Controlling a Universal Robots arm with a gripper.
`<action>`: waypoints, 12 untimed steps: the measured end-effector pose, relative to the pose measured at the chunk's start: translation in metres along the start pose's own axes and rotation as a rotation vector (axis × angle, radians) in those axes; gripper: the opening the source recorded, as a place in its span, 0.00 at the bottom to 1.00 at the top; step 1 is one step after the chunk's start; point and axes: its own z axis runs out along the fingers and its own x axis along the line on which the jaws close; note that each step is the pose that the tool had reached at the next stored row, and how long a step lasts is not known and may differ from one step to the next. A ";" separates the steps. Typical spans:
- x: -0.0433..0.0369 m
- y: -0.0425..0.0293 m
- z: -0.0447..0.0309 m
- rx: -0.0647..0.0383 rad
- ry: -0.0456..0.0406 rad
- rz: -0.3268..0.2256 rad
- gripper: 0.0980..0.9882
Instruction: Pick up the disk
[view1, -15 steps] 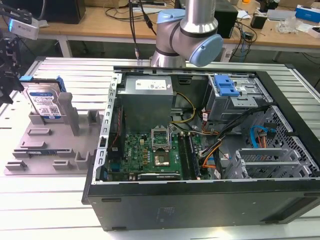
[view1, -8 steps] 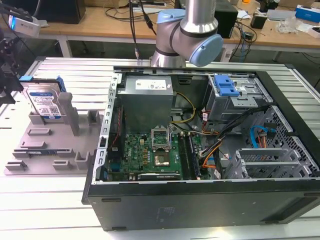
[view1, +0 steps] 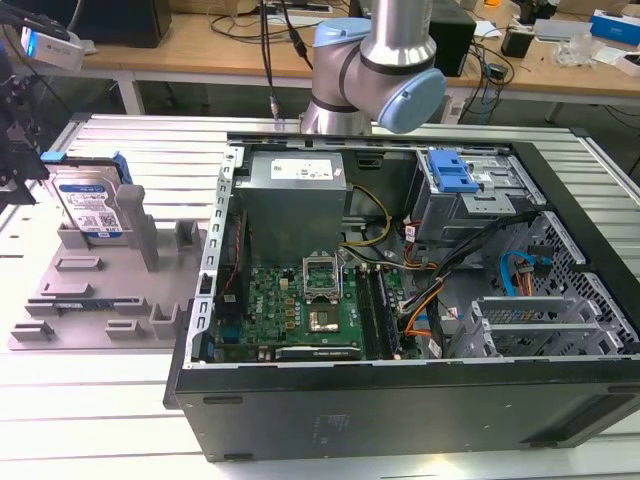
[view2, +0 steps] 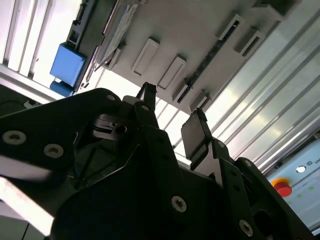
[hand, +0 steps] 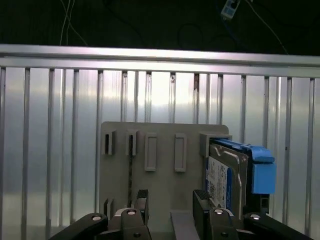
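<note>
Silver disk (hand: 222, 182) stands upright just outside the spread fingers (hand: 201, 204).

We see the disk (view1: 88, 205) standing on edge in a slotted holder (view1: 110, 300) on the counter (view1: 80, 410), at the exterior view's left of the open computer case (view1: 400, 400), with the arm (view1: 385, 70) behind that case.

The disk (hand: 226, 181), silver with a blue-and-white label and blue side rails, stands on edge in the grey rack (hand: 165, 145), close beside the gripper (hand: 171, 196), outside its finger gap
</note>
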 end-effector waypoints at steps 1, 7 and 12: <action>-0.0009 0.0003 0.0000 0.000 -0.0001 0.002 0.43; -0.0065 0.0041 0.0001 0.001 -0.0006 0.037 0.43; -0.0236 0.0069 0.0003 0.001 -0.0009 0.052 0.43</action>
